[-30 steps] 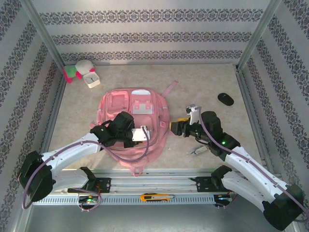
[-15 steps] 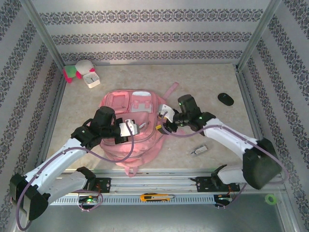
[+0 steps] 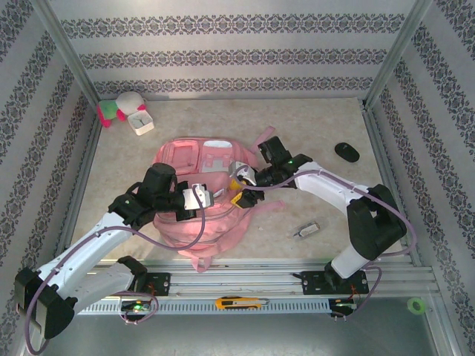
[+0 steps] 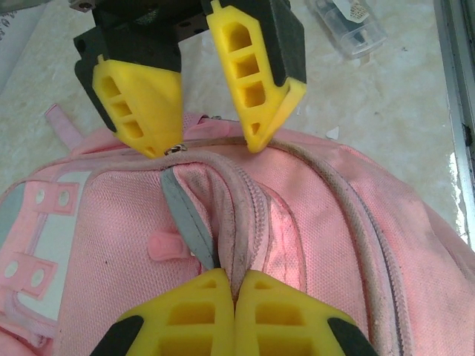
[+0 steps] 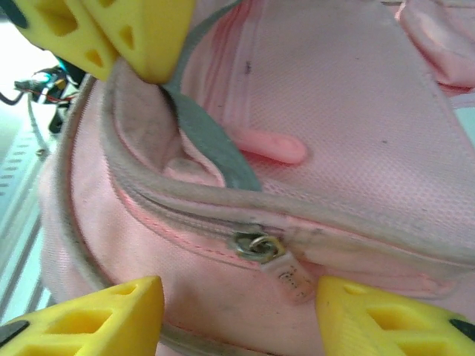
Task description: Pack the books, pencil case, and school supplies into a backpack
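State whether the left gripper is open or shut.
Shut: left gripper is clamped on a fold of the backpack beside its zipper, fingertips touching.

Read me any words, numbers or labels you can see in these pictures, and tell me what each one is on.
No text reads clearly.
Zip pull tab on the backpack: faint marks, too blurred to read.
Small gadget: printed label, too small to read.
White clock: face too small to read.
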